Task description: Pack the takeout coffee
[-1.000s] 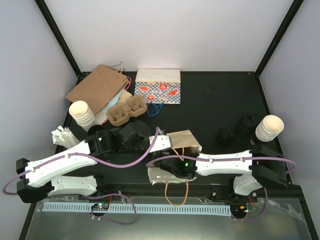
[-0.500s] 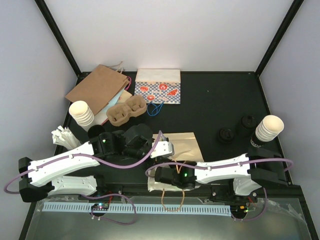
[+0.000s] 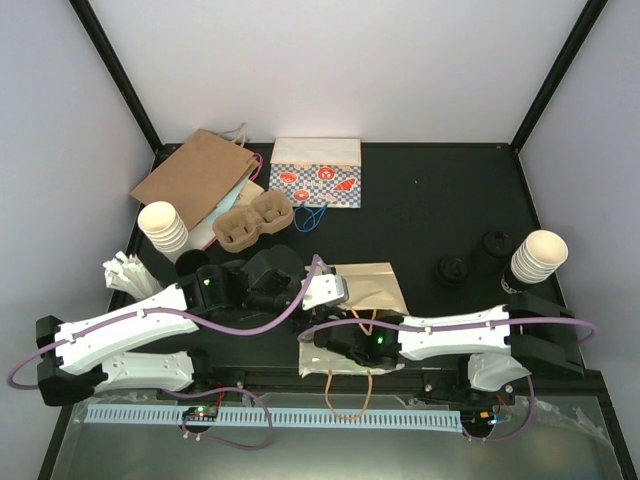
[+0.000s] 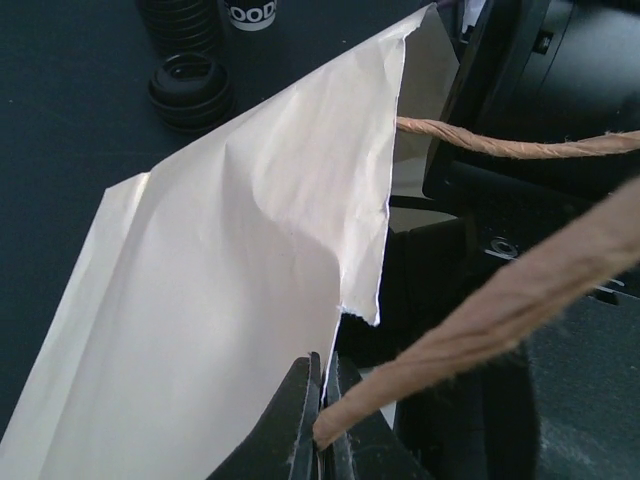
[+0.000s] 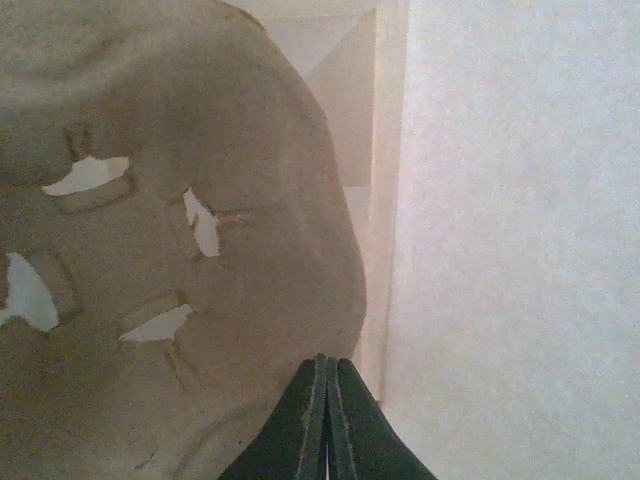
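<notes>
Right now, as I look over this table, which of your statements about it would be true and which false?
1. A stack of lidless cups stands at each side of the table. True: the left stack and the right stack.
2. The brown cup carrier holds two coffees. False: both its pockets are empty.
3. The left gripper is pinched shut on the white bag's twine handle. True.
4. The right gripper is wide open. False: its jaws are shut.
5. The patterned bag stands upright. False: it lies flat at the far side.
</notes>
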Motion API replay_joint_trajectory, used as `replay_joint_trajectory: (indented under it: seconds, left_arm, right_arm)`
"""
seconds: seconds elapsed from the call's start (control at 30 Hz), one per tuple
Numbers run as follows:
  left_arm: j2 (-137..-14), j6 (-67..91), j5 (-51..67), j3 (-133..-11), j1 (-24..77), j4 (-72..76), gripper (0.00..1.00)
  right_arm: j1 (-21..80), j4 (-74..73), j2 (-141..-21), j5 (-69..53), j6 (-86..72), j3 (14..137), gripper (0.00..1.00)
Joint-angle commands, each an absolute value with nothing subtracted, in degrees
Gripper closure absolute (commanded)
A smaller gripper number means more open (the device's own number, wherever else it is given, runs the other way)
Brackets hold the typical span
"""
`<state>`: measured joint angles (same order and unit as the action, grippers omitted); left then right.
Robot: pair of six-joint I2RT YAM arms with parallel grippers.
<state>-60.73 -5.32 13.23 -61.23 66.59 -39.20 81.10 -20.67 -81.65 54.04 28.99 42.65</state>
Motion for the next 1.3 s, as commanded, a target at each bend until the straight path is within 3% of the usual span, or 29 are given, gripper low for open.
replay_joint_trajectory:
  seconds: [0.0, 0.33, 0.63, 0.93, 1.27]
  left_arm:
    - [-60.5, -4.2, 18.2, -60.8, 67.8, -40.6, 0.98]
    - [-60.6, -4.0, 18.5, -60.8, 67.8, -40.2, 0.99]
    - [-61.1, -3.4, 19.2, -60.7, 68.0, -39.3, 0.98]
    - [-61.0, -3.0, 19.5, -60.8, 68.3, -39.4, 0.99]
    - [-61.1, -2.5, 19.4, -60.9, 68.4, -39.1, 0.98]
  right_arm:
    - [78.3, -14.0, -82.2, 56.9, 32.6, 42.7, 0.98]
    - [77.9, -21.0, -83.7, 55.8, 26.7, 42.8, 0.99]
    - [77.9, -30.2, -83.5, 43.1, 20.5, 44.0, 0.99]
    - [77.9, -27.8, -87.9, 39.2, 20.1, 43.3, 0.99]
    - [78.0, -27.8, -85.0, 40.3, 20.6, 45.2, 0.99]
